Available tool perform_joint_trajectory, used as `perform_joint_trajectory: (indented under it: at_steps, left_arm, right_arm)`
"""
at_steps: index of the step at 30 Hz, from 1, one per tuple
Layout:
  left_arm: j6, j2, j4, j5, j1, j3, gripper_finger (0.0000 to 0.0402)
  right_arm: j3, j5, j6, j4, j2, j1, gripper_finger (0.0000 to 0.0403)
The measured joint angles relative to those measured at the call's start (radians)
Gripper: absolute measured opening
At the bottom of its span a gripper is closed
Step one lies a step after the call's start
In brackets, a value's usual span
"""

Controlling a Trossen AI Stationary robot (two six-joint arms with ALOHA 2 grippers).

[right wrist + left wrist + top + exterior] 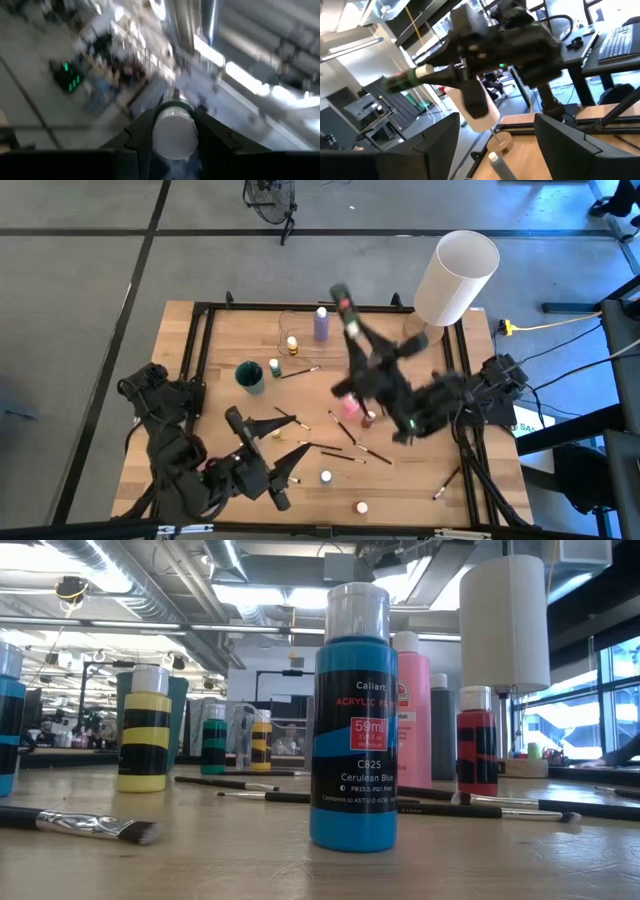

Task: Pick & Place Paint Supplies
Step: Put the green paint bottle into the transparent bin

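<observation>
My right gripper (pixel 352 330) is raised over the table's far middle, shut on a small green bottle (pixel 345 307) with a white cap. The left wrist view shows that bottle (pixel 402 81) sticking out past the fingers. My left gripper (pixel 295 438) is level over the near left, open and empty, pointing toward the far right. Standing on the table are a purple bottle (pixel 321 323), a yellow one (pixel 292 344), a pink one (pixel 350 405) and a blue one (pixel 352 720). Brushes (pixel 345 453) lie flat among them. My right gripper pinches the green bottle at its white-capped end (pixel 174 132) between its two fingers. The bottle lies along the fingers, cap toward the wrist and green body (pixel 402 81) past the fingertips. It is lifted clear of the table, pointing toward the far left.
A big white cylindrical lamp (pixel 455 275) stands at the far right corner. A teal cup (pixel 249 375) and a small green bottle (pixel 274 367) stand left of middle. Small bottles (pixel 326 477) (pixel 361 507) stand near the front edge. A black frame (pixel 200 330) borders the table.
</observation>
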Motion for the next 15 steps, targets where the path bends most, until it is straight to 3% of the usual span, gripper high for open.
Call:
perform_joint_trajectory:
  at_steps: [2,6,15]
  left_arm:
    - [0.000,0.000,0.001,-0.035,-0.016,0.000,0.0253]
    - [0.000,0.000,0.000,-0.108,-0.049,0.000,0.0253]
    - [-0.026,0.000,-0.021,-0.111,-0.101,0.000,0.0253]
  right_arm:
    - [0.031,0.057,0.024,-0.019,0.000,-0.038,0.0122]
    - [0.065,0.072,0.038,-0.031,0.000,-0.089,0.0122]
    - [0.102,0.066,0.061,-0.094,0.000,-0.172,0.0122]
